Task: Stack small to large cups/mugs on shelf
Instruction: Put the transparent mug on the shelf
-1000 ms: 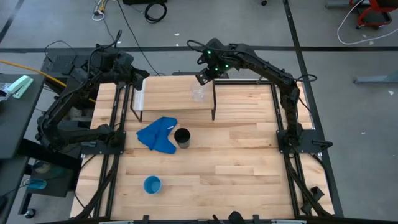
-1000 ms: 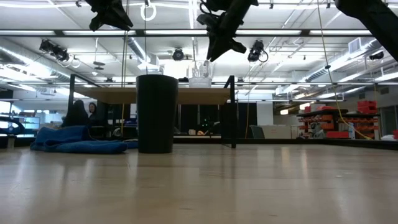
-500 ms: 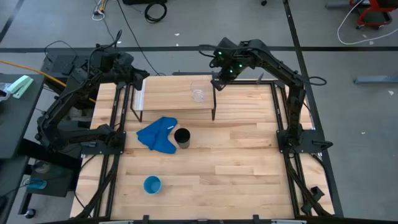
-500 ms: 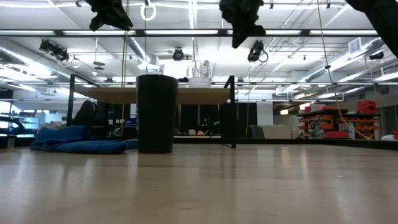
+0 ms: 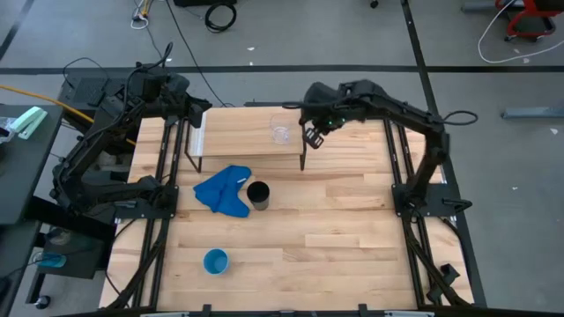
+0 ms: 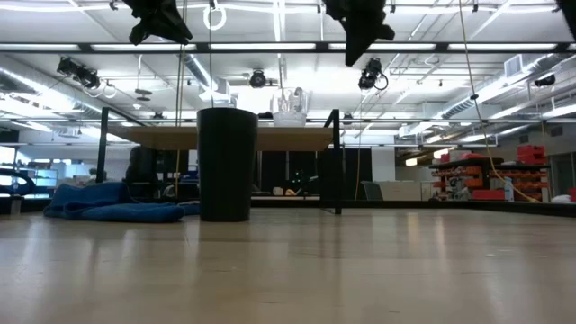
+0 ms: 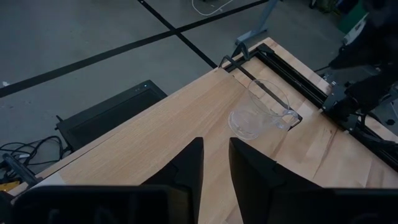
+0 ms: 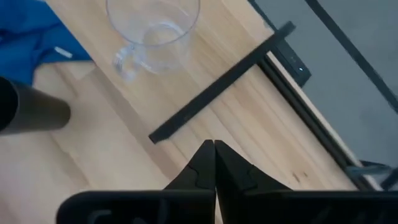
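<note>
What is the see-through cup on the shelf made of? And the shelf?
The cup looks like clear glass or plastic: you can see the wood right through it. The shelf looks like pale, smooth wood with grain lines, on thin black legs, probably metal.

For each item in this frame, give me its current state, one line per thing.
clear cup: upright on the shelf, free of both grippers.
shelf: holds only the clear cup.
black cup: upright on the table, beside the blue cloth.
light blue cup: upright on the table, alone.
blue cloth: crumpled.
right gripper: fingers shut, empty, at the shelf's end.
left gripper: empty.
</note>
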You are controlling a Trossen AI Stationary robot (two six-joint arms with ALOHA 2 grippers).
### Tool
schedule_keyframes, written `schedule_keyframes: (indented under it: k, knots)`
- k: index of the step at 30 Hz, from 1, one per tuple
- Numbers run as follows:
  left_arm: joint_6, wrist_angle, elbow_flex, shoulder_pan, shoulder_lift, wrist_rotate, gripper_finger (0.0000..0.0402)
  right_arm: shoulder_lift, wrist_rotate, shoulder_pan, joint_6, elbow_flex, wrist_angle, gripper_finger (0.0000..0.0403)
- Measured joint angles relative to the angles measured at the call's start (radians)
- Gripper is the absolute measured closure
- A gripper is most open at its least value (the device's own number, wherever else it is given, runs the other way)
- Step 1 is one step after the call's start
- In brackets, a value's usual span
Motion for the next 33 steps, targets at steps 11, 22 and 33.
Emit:
schedule_keyframes:
  k: [11, 22, 33]
  knots:
    - [0.0, 0.0, 0.0, 0.0, 0.0, 0.0, 0.0313, -0.226, -0.134, 0.001, 0.084, -0.544, 0.71, 0.0401]
    - [-0.001, 0.0, 0.0, 0.0, 0.0, 0.0, 0.0314, -0.155, -0.151, 0.014, 0.06, -0.562, 0.767, 0.0402]
    - [-0.009, 0.0, 0.0, 0.0, 0.0, 0.0, 0.0319, -0.111, -0.15, 0.014, 0.058, -0.562, 0.833, 0.0402]
